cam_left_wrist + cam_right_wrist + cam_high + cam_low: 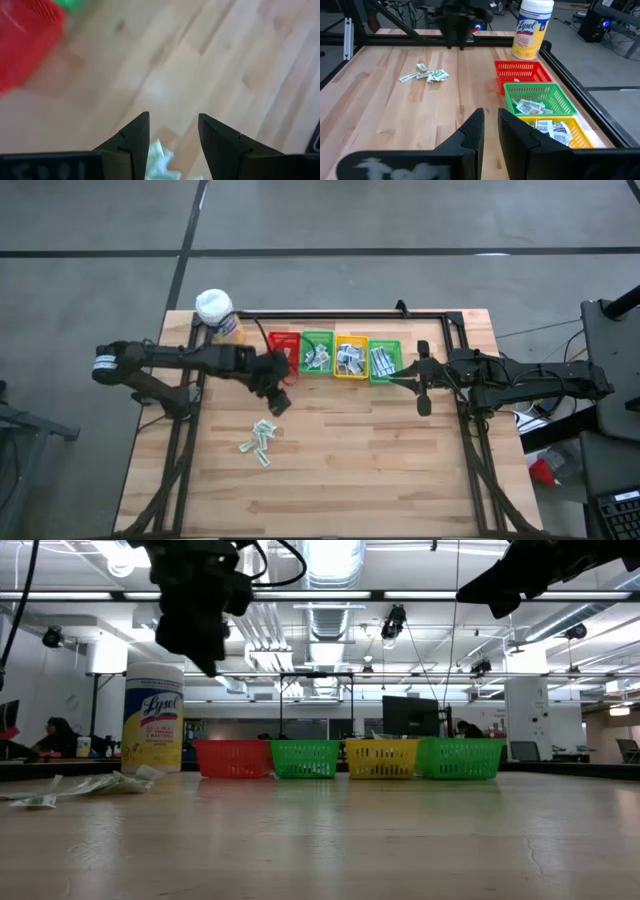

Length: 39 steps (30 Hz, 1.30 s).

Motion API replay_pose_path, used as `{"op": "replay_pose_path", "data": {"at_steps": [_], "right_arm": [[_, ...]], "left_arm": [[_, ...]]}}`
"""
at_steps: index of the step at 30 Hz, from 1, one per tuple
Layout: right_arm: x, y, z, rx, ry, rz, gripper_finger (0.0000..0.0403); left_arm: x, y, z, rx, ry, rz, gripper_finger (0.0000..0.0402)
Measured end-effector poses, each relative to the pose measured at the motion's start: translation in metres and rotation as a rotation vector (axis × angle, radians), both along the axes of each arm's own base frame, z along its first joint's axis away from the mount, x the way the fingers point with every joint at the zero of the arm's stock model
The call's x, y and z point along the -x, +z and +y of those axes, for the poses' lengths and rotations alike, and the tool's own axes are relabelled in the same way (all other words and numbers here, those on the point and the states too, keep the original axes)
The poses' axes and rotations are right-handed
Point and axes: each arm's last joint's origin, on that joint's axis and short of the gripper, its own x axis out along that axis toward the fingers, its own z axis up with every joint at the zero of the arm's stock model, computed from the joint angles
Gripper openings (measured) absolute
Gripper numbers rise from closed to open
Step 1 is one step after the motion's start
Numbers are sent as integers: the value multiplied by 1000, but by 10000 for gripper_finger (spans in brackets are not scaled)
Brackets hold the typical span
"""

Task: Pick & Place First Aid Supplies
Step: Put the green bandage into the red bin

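Observation:
A loose pile of first aid supplies (258,438), small white packets with green print, lies on the wooden table left of centre (427,75). More packets lie in the green basket (540,102), the yellow basket (560,131) and the far-right green basket (385,360). My left gripper (278,402) hangs open above the table between the red basket (284,352) and the pile, pointing steeply down. Nothing is between its fingers (172,130), and the pile's edge (160,160) shows below them. My right gripper (400,378) waits raised by the rightmost basket, a narrow empty gap between its fingers (490,125).
The baskets stand in a row along the far side of the table (345,758). A yellow wipes bottle with a white cap (215,312) stands at the far left corner. A black frame rail (350,314) runs along the far edge and both sides.

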Motion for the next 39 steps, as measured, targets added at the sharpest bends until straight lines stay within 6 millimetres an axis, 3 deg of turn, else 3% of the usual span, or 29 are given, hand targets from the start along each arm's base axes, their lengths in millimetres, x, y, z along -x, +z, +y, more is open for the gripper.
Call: {"op": "replay_pose_path", "data": {"at_steps": [16, 29, 39], "right_arm": [[0, 0, 0, 0, 0, 0, 52], [0, 0, 0, 0, 0, 0, 52], [0, 0, 0, 0, 0, 0, 52]], "left_arm": [[24, -20, -61, 74, -41, 257, 161], [53, -69, -89, 117, 129, 444, 161], [55, -77, -100, 154, 178, 417, 161]]}}
